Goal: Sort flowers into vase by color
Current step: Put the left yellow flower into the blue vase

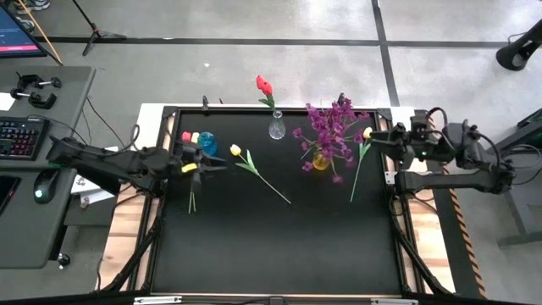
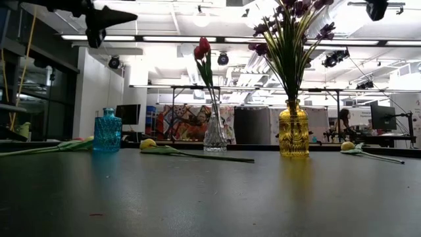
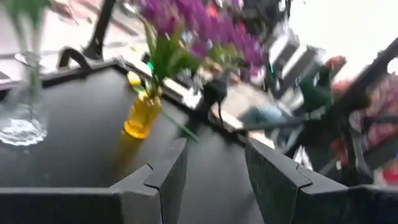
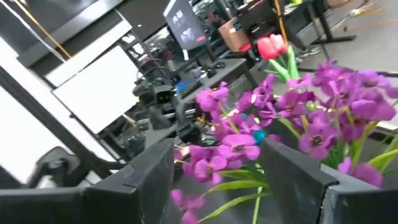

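A clear vase [image 1: 277, 128] holds two red tulips [image 1: 264, 85]. A yellow vase [image 1: 321, 160] holds purple blossom sprigs [image 1: 332, 127]. The blue vase [image 1: 207, 142] has a red and a yellow tulip [image 1: 190, 136] lying beside it, their stems passing under my left arm. One yellow tulip [image 1: 236, 151] lies mid-table. Another yellow tulip [image 1: 367, 133] lies at the right. My left gripper [image 1: 216, 164] hovers open, with nothing between its fingers, near the blue vase. My right gripper [image 1: 373, 137] is open and raised beside the purple sprigs [image 4: 292, 118], likewise with nothing between its fingers.
The three vases stand in a row across the far half of the black table [image 1: 279, 246]. In the low view the blue vase [image 2: 106, 131] is left, the clear vase [image 2: 214, 135] middle, the yellow vase [image 2: 293, 137] right. A desk with a keyboard [image 1: 21, 135] stands left of the table.
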Robot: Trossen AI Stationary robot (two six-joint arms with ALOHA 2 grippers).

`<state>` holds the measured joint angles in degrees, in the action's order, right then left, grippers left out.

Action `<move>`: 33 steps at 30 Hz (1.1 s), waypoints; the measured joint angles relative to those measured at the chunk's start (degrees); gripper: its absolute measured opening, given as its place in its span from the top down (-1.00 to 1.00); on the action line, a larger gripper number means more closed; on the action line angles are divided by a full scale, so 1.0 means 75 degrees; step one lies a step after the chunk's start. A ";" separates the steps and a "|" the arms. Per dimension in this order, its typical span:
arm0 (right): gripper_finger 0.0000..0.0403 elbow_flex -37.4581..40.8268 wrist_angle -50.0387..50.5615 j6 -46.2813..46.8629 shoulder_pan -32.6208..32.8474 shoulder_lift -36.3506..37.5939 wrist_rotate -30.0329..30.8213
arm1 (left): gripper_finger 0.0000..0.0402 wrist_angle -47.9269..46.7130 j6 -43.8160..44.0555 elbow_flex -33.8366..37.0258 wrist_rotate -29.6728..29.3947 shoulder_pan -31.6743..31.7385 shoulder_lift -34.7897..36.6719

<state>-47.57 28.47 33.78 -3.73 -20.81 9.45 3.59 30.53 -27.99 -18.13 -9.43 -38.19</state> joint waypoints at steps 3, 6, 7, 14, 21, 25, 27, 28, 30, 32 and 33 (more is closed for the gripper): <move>-0.13 0.0000 0.0000 -0.0088 0.0000 -0.0153 0.0221 | 0.26 -0.0534 -0.0333 -0.0484 0.0357 0.0000 -0.0903; -0.13 0.0000 -0.0008 -0.0044 0.0000 -0.0325 0.0262 | 0.28 -0.1403 -0.0788 -0.1139 0.0437 0.0001 -0.2007; -0.13 0.0000 -0.0010 0.0038 0.0000 -0.0368 0.0207 | 0.28 -0.1723 -0.0956 -0.1382 0.0442 0.0003 -0.2354; -0.13 0.0000 -0.0015 0.0504 0.0000 -0.0461 -0.0184 | 0.28 -0.3471 0.1714 -0.2708 -0.0052 0.0588 -0.4221; -0.13 0.0000 -0.0014 0.0501 0.0002 -0.0467 -0.0201 | 0.28 -0.4324 0.4916 -0.2777 0.0909 0.1280 -0.4887; -0.13 0.0000 0.0008 0.0468 0.0003 -0.0467 -0.0201 | 0.28 -0.6837 0.6335 -0.2771 0.0497 0.1045 -0.4686; -0.13 0.0001 0.0087 0.0462 0.0002 -0.0467 -0.0201 | 0.28 -0.8054 0.7098 -0.2771 0.0059 0.0754 -0.4438; -0.13 0.0003 0.0146 0.0460 0.0003 -0.0467 -0.0201 | 0.28 -0.8627 0.7514 -0.2771 -0.0177 0.0610 -0.4301; -0.13 0.0003 0.0244 0.0466 0.0003 -0.0477 -0.0165 | 0.28 -0.9592 0.8333 -0.2771 -0.0626 0.0358 -0.4040; -0.13 0.0003 0.0332 0.0466 0.0001 -0.0516 -0.0049 | 0.28 -1.0296 0.8906 -0.2765 -0.0976 0.0254 -0.3795; -0.13 0.0003 0.0335 0.0466 0.0003 -0.0544 0.0006 | 0.28 -1.0475 0.9001 -0.2731 -0.1076 0.0265 -0.3681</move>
<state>-47.55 30.98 37.28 -3.70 -24.89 9.50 -74.97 98.04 -48.48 -26.20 -7.44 -65.80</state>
